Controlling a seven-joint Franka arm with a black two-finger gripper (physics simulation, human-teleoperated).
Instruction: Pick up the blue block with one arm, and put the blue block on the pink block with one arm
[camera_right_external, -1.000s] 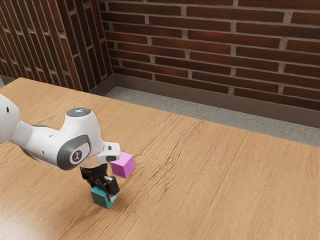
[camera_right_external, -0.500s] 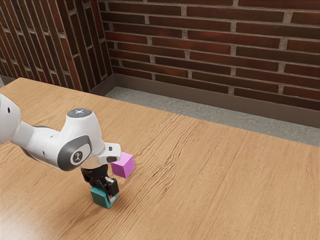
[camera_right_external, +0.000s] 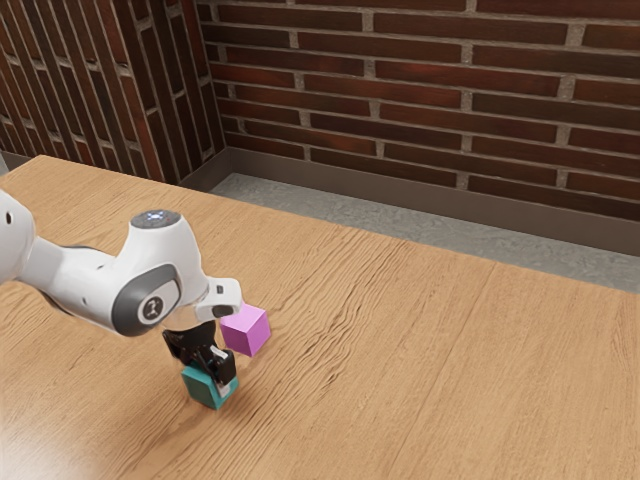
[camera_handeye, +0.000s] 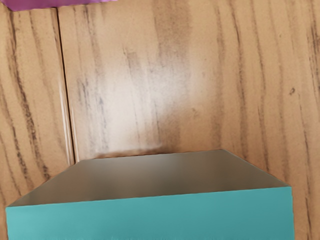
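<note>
The tool (camera_right_external: 212, 376) is clamping the blue block (camera_right_external: 202, 393) narrowly. It is advisable to be rising vertically, clearing the pink block (camera_right_external: 246, 330) just beyond, before centring.

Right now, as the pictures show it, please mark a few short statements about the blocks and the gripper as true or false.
1. The blue block sits on top of the pink block. False: it is beside the pink block, apart from it.
2. The gripper is down at the blue block. True.
3. The pink block rests on the wooden table. True.
4. The wall behind is white plaster. False: it is a brick wall.
</note>
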